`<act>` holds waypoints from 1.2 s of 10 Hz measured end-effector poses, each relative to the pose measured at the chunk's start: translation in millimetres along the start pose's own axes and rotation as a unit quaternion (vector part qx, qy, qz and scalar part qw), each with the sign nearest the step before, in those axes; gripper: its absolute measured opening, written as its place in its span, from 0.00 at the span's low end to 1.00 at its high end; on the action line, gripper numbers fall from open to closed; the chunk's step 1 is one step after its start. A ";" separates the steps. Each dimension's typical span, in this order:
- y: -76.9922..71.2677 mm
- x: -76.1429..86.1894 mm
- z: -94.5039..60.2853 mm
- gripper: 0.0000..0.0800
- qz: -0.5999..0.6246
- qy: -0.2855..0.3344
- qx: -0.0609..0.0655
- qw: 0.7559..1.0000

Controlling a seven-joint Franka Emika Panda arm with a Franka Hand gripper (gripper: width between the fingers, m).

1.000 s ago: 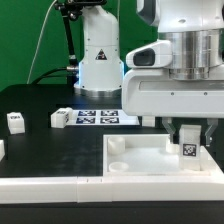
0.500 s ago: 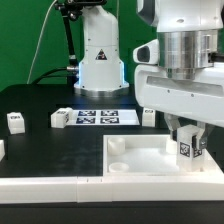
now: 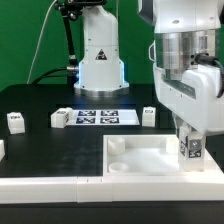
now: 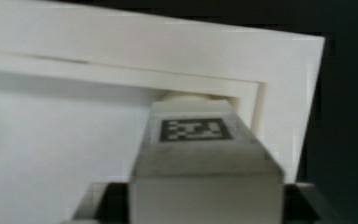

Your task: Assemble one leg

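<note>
My gripper [image 3: 191,148] is shut on a white leg [image 3: 191,150] with a black-and-white tag. It holds the leg upright over the near right corner of the big white tray-like piece [image 3: 150,152]. In the wrist view the held leg [image 4: 202,150] fills the middle between the dark fingers [image 4: 108,203], its end at the tray's corner socket [image 4: 194,99]. Three more legs stand on the black table: one [image 3: 16,121] at the exterior view's left, one [image 3: 61,118] beside the marker board, one [image 3: 148,116] behind the tray.
The marker board [image 3: 100,117] lies at the middle back, in front of the arm's base [image 3: 98,60]. Long white bars [image 3: 45,183] lie along the front edge. A small white part [image 3: 1,149] shows at the exterior view's left edge.
The wrist has turned about its axis over the tray's corner. The held leg has stayed at nearly the same spot, perhaps slightly lower.
</note>
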State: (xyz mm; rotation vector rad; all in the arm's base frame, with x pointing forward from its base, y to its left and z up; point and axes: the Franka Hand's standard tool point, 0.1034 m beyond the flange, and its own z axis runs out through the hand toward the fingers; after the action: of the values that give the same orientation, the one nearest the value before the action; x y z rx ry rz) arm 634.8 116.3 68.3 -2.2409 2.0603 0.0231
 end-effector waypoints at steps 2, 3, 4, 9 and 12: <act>0.2 -0.2 0.3 0.66 -0.031 0.000 -0.001 1.000; -0.4 -1.4 -0.5 0.78 -0.043 -0.001 -0.002 0.999; 0.4 -2.2 -1.0 0.78 -0.082 -0.002 -0.008 0.997; 2.5 -3.2 -0.4 0.81 -0.348 -0.005 -0.018 0.937; 1.7 -10.8 -1.4 0.81 -0.493 0.012 -0.028 0.869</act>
State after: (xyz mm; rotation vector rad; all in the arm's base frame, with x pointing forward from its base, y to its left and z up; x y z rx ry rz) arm 632.1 126.8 70.4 -3.0267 0.7007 -0.0224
